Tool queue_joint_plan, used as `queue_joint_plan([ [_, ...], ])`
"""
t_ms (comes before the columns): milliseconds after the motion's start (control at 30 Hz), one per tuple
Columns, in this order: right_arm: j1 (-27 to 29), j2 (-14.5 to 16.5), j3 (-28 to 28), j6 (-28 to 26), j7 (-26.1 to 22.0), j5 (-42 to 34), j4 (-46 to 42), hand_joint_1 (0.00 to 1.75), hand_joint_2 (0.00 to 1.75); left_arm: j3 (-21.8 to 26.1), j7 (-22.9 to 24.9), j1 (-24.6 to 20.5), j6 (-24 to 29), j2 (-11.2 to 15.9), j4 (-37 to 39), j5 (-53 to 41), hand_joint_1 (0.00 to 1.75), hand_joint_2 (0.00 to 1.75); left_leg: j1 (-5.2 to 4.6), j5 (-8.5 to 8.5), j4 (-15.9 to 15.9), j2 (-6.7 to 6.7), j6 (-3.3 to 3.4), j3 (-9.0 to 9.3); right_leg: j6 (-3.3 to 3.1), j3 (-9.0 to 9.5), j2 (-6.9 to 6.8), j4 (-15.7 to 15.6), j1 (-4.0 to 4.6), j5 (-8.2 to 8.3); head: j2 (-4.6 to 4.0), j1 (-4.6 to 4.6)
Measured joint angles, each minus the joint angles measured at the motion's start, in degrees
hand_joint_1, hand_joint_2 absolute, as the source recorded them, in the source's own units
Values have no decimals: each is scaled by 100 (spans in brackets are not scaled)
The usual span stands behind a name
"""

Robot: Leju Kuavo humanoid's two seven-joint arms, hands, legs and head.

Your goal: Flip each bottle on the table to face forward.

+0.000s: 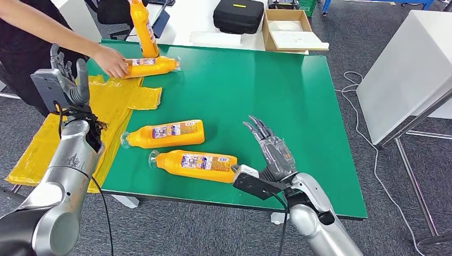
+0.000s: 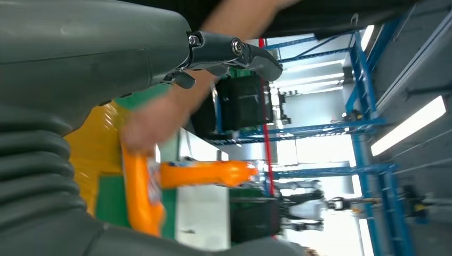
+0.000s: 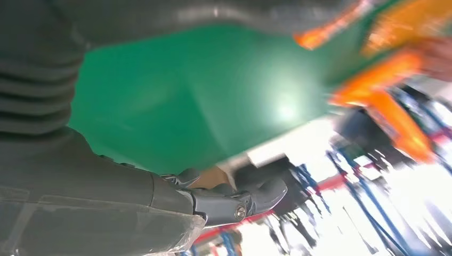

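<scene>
probably light, stiff, slick plastic: nearest bottle [image 1: 194,165] lying on green table [image 1: 277,101], just beside right hand [image 1: 269,152], fingers spread, holding nothing; best gripped mid-body at the label. second bottle [image 1: 165,134] just behind it, two more farther back by a person's hand [image 1: 112,61]. left hand [image 1: 66,80] raised, spread, empty. left wrist view adds blue racks [image 2: 362,122] behind the table.

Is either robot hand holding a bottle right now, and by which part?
Neither. The left hand is raised, holding nothing; the right hand hovers open beside the nearest orange bottle. A person's hand holds a far lying bottle near its base.
</scene>
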Motion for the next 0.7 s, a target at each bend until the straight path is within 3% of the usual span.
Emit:
queue_joint_plan([
  [133, 158, -8, 163, 326, 476, 373, -17, 0, 175, -18, -3, 49, 51, 27, -248, 300, 0, 0, -1, 0, -1, 2, 0, 0, -1, 0, 1, 0, -1, 0, 0, 1],
  [267, 203, 192, 350, 424, 818, 605, 42, 0, 175, -76, -3, 53, 98, 31, -313, 385, 0, 0, -1, 0, 0, 1, 0, 1, -1, -1, 1, 0, 0, 0, 0, -1],
  [500, 192, 413, 454, 420, 976, 779, 188, 0, 175, -168, -3, 45, 177, 24, -319, 403, 0, 0, 0, 1, 0, 2, -1, 1, -1, -1, 1, 0, -1, 0, 0, 2],
  [700, -70, 864, 508, 236, 789, 921, 1014, 0, 175, -335, -4, 82, 492, -30, -363, 504, 0, 0, -1, 1, -1, 3, -1, 1, -1, 0, 2, 1, -1, 0, 0, 1],
])
